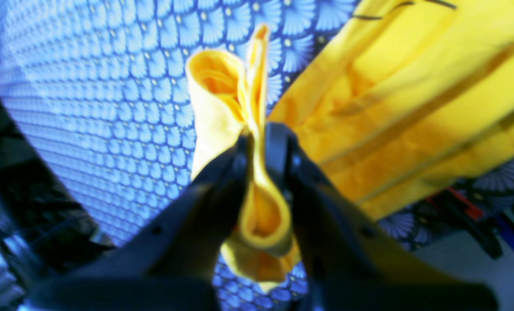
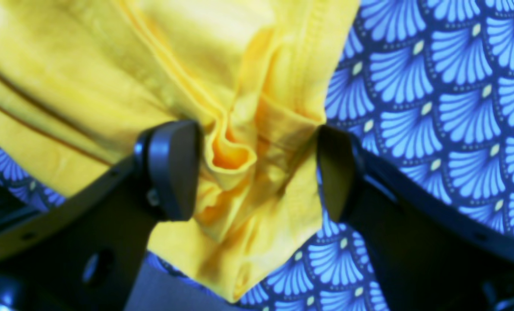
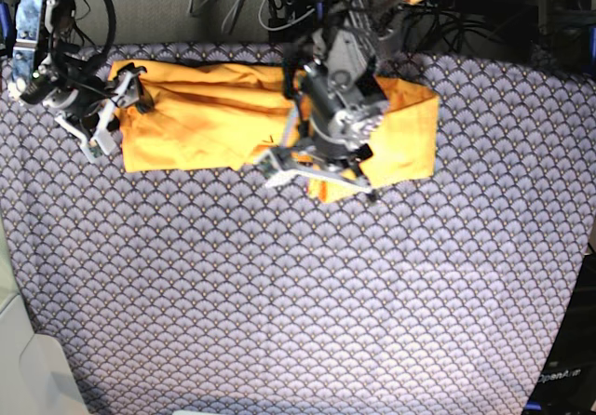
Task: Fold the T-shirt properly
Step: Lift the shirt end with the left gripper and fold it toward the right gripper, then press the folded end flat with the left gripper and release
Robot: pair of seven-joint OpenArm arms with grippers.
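The base view looks straight down from high above. Each wrist view sits close behind its own gripper, facing past the jaws: left gripper (image 1: 259, 142), right gripper (image 2: 257, 168). All three share the T-shirt (image 3: 205, 117) on the patterned cloth (image 3: 298, 294).

The only legible writing is faint pale lettering, seemingly "OpenArm", on a dark part (image 3: 559, 378) at the lower right edge of the patterned cloth (image 3: 279, 294).

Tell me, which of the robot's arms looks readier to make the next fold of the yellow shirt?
Probably the left: the left gripper already pinches the T-shirt, while the right gripper is open around a bunched edge.
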